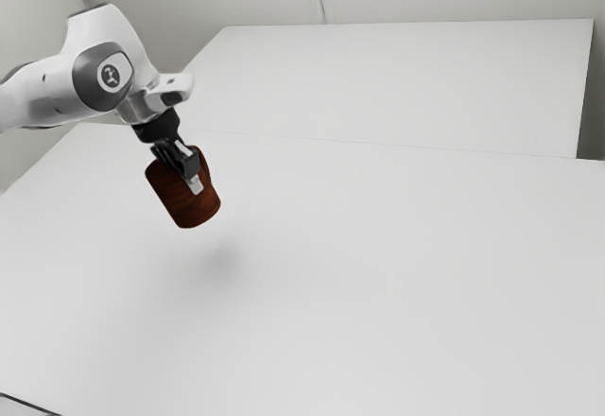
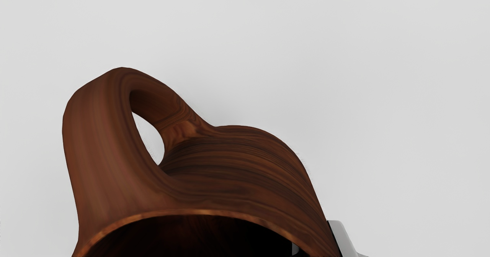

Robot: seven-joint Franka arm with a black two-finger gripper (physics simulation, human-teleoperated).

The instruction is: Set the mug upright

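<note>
- At the exterior view's seven o'clock, a thin dark line (image 1: 28,405) crosses the near corner.
- The white, smooth table (image 1: 397,293) spreads beyond it, with a soft grey shadow (image 1: 219,261) at about five o'clock from the mug.
- The reddish-brown, wood-grained mug (image 1: 180,197) hangs above the table, tilted, its rim towards eleven o'clock and its base towards five (so not upright).
- The black two-finger tool (image 1: 194,183) grips the mug's wall, one grey fingertip (image 2: 295,249) inside the mouth, the other outside; the looped wooden handle (image 2: 92,142) stands out from the mug's side.
- The white and grey arm (image 1: 80,80) comes in from nine o'clock.
- Farthest, towards one o'clock, lies a pale flat panel (image 1: 406,85).
</note>
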